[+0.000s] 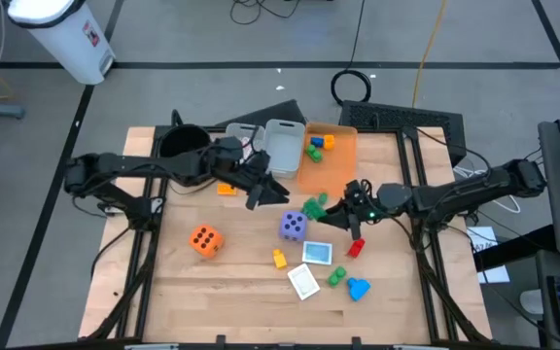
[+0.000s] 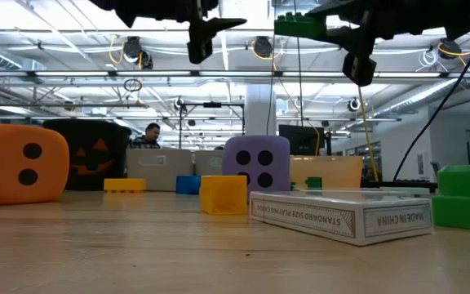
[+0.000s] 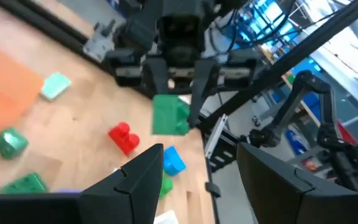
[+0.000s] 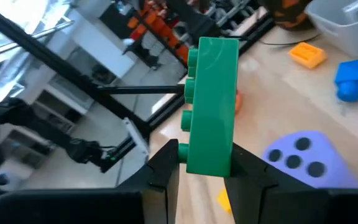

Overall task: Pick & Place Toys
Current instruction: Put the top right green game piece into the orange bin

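Observation:
My right gripper (image 1: 336, 212) hangs over the table's middle, shut on a green studded block (image 4: 211, 106), well above the tabletop in the low view, where the block (image 2: 300, 24) shows at the top. My left gripper (image 1: 268, 194) hovers open to its left, near the bins, with nothing between its fingers (image 3: 135, 180). On the table lie an orange die (image 1: 205, 240), a purple die (image 1: 293, 227), a yellow block (image 1: 279, 258), a red block (image 1: 355, 248), a teal card (image 1: 317, 253), a white card (image 1: 303, 282), and green (image 1: 335, 277) and blue (image 1: 358, 288) blocks. My right gripper pinches the green block's near end (image 4: 207, 158) between its two fingers, on the two broad faces. The fingers lie about level, coming from the table's right. The block sticks out past the fingertips along their line, studs to one side, lifted clear of the table.
At the back stand an orange bin (image 1: 343, 165) with several blocks in it, a grey bin (image 1: 282, 148) and a black pot (image 1: 183, 146). A small orange block (image 1: 226, 189) lies near the left gripper. Bare wood lies along the near edge and at the left.

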{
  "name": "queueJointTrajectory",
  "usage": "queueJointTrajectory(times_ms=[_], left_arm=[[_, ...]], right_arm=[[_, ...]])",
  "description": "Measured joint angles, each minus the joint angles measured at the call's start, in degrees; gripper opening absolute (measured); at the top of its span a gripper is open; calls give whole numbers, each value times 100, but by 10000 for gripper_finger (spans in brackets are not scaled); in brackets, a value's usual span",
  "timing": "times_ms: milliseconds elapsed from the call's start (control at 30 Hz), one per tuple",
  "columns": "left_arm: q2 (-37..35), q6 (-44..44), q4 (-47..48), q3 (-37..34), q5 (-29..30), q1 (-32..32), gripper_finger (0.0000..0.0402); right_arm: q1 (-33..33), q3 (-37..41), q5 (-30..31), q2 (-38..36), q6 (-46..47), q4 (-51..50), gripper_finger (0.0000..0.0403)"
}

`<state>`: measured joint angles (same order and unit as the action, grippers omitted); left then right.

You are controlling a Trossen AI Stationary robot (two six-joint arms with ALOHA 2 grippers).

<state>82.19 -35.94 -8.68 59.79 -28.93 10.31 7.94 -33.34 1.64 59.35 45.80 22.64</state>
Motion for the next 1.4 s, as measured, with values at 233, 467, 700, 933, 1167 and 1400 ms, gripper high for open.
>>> queueJointTrajectory(times_ms=[233,467,700,933,1167,1400], left_arm=[[434,-63,-184,274,-257,1,214],[723,34,-194,721,-275,11,214],[937,35,-175,841,-281,22,214],[989,22,-260,846,-295,-9,214],[979,8,-406,846,-285,-138,214],[976,74,-387,846,-157,-166,214]], right_arm=[[-49,-2,-49,87,8,255,84],[-61,-13,-174,133,36,383,84],[-63,-13,-181,132,11,595,84],[-88,-13,-182,134,-22,581,84],[-226,-11,-320,134,-39,570,84],[-336,-2,-519,136,-22,711,84]])
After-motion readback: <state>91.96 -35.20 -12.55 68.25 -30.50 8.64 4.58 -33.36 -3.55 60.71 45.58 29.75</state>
